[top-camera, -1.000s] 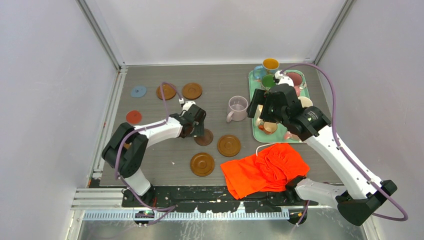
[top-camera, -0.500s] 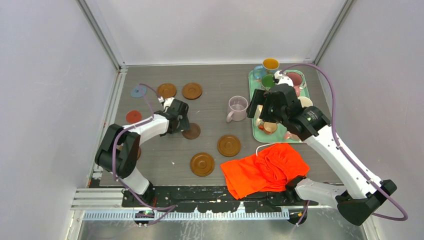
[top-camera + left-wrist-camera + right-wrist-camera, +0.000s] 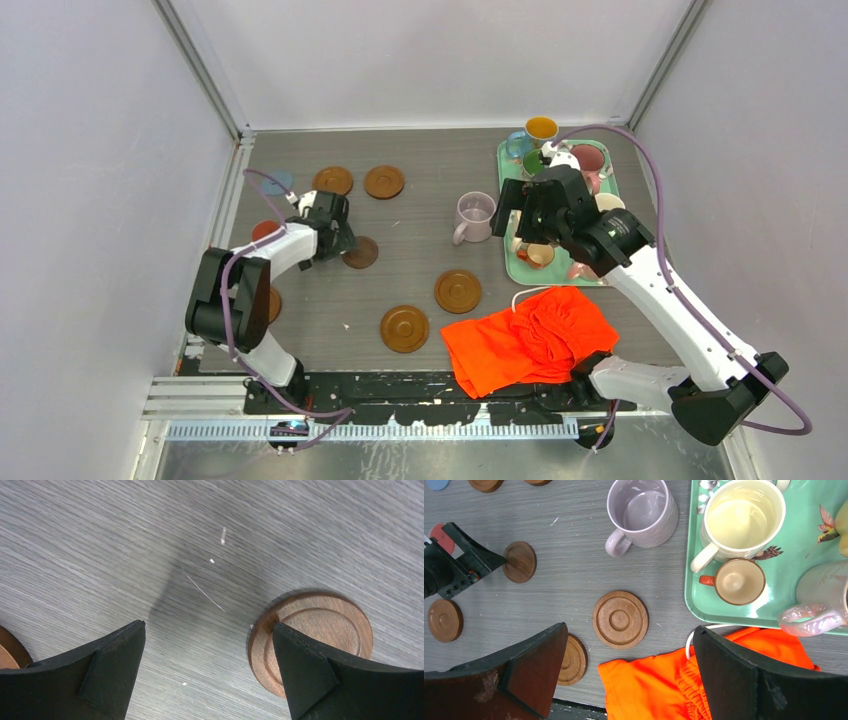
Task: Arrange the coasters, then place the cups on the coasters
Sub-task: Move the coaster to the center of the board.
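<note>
The coaster (image 3: pixel 325 630) lies just right of our left gripper (image 3: pixel 207 630), beside one finger and outside its jaws, which we hold wide open and empty.

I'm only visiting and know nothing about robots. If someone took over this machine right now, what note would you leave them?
Left end effector: open, empty, low over the table, a brown coaster beside one finger.
Right end effector: open, empty, above the table by the tray.
Coasters: six brown, a blue one and a red one, scattered.
Cups: lilac mug on bare table, the rest on the tray.
Done: no cup sits on a coaster yet.
Left: arrange the coasters, then place every cup.
</note>
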Motion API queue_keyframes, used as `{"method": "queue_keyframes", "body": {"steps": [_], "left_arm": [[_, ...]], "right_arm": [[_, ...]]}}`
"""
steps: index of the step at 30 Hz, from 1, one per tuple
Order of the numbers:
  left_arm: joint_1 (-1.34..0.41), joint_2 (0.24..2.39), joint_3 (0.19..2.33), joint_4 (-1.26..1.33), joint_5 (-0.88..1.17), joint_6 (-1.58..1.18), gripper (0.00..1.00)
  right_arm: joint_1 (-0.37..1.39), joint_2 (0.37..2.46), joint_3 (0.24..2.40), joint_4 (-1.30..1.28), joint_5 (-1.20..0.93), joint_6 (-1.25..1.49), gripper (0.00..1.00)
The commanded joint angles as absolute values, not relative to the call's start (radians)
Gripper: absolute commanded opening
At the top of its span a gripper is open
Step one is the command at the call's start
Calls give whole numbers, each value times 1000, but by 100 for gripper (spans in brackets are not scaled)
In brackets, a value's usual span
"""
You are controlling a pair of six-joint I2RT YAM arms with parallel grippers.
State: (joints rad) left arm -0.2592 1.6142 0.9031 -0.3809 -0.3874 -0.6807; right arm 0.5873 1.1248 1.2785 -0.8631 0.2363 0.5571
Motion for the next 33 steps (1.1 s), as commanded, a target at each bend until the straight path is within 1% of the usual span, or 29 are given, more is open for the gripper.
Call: {"method": "queue_keyframes", "body": {"steps": [1,19,29,33], "left_arm": [[-216,1636,933,-347,-383,-686,100],[-47,1683,1021,-345,-297,-695,100],[-18,1739,1125,-392,-278,-678,100],[-44,1682,1091,-381,-237,-676,100]], "right_arm": [[593,1124,1331,-861,226,538,100],[592,1127,1328,-850,221,531,100],[593,1129,1328,-838,219,514,100],[592,1126,1326,-830,228,508,100]]}}
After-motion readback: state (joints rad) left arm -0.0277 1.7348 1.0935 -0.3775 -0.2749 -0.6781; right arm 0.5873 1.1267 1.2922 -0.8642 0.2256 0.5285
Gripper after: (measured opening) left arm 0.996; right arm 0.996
